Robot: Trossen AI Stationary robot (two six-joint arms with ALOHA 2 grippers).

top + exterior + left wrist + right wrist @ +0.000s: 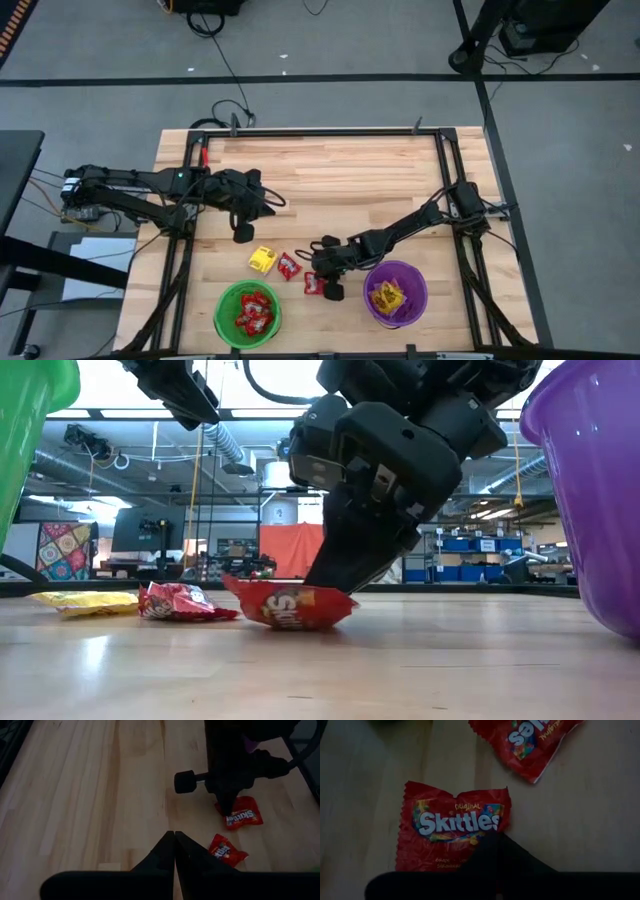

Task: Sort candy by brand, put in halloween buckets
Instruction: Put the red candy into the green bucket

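Note:
My right gripper (326,286) is down at the table between the two buckets, shut on a red Skittles packet (452,832). A second red packet (289,265) and a yellow packet (262,260) lie flat on the wood to its left. The green bucket (248,313) stands at the near edge with red packets inside. The purple bucket (396,293) stands to its right and holds yellow packets. My left gripper (174,842) is shut and hovers above bare wood, beyond the loose packets. My right gripper pinches the red packet at its edge near one corner (492,832), between the two fingers. The fingers (345,560) slant down from above and from the table's right. The packet rests on the table on its middle, with its ends (240,585) curled slightly up.
The table's far half is bare wood (330,170). Black frame rails (445,180) run along the left, right and far sides. The right arm reaches in over the purple bucket's far side. Room equipment shows beyond the table in the low view.

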